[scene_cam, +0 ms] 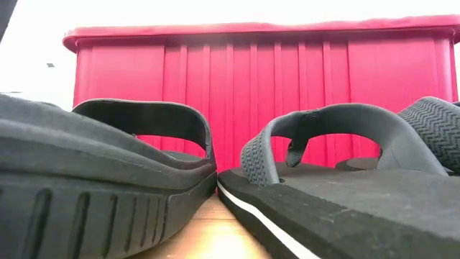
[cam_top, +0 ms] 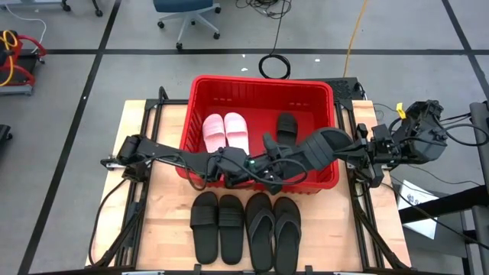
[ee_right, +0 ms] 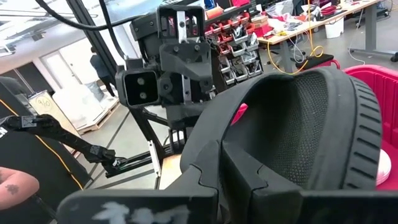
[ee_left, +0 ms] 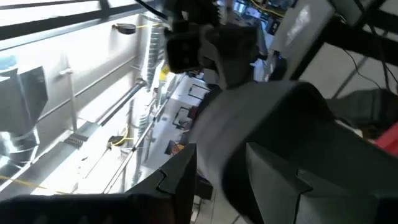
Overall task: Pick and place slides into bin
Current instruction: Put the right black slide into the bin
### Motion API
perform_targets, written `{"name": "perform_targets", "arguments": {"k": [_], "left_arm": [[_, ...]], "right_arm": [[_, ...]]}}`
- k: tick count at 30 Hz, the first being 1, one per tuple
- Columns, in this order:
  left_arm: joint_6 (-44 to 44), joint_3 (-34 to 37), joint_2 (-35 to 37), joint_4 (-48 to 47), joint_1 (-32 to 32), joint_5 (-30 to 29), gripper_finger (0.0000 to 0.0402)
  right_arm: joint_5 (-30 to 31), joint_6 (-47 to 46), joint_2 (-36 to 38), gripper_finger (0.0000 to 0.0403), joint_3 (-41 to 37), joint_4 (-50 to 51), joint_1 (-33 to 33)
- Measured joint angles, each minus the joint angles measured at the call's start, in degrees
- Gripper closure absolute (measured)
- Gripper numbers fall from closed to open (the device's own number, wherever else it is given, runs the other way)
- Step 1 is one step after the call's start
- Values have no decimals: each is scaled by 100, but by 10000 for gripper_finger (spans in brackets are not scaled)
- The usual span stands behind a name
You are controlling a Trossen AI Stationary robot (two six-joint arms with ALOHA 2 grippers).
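The red bin [cam_top: 200, 90] sits at the far middle of my counter, rectangular, with ribbed walls and a thick rim. Inside it, a pink pair [cam_top: 225, 131] lies flat side by side toward my left, soles down. One black wide-strap slide [cam_top: 286, 126] lies flat near the far right part of the bin floor. Its match [cam_top: 321, 145] is up in the air over the bin's near right part, tilted, pinched between my jaws. On the counter just in front of the bin lie four more in a row: a black wide-strap pair [cam_top: 218, 227] and a black thong pair [cam_top: 273, 231], toes toward the bin.
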State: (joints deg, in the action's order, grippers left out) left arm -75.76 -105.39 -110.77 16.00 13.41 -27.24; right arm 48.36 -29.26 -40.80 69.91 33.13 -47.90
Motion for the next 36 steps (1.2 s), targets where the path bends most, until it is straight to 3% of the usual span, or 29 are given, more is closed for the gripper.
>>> {"name": "perform_targets", "arguments": {"k": [9, 23, 27, 32, 36], "left_arm": [[196, 0, 4, -47, -242, -77, 254], [384, 0, 6, -108, -317, 437, 256], [450, 0, 6, -126, -328, 433, 292], [456, 0, 6, -126, -327, 410, 382], [452, 0, 6, -128, -328, 385, 394]], "right_arm": [[2, -1, -29, 403, 0, -10, 0], [-59, -7, -269, 403, -2, -23, 221], [-57, -7, -275, 403, -2, -68, 221], [-59, -7, -275, 403, -2, -84, 223], [-57, 100, -275, 403, -2, -81, 223]]}}
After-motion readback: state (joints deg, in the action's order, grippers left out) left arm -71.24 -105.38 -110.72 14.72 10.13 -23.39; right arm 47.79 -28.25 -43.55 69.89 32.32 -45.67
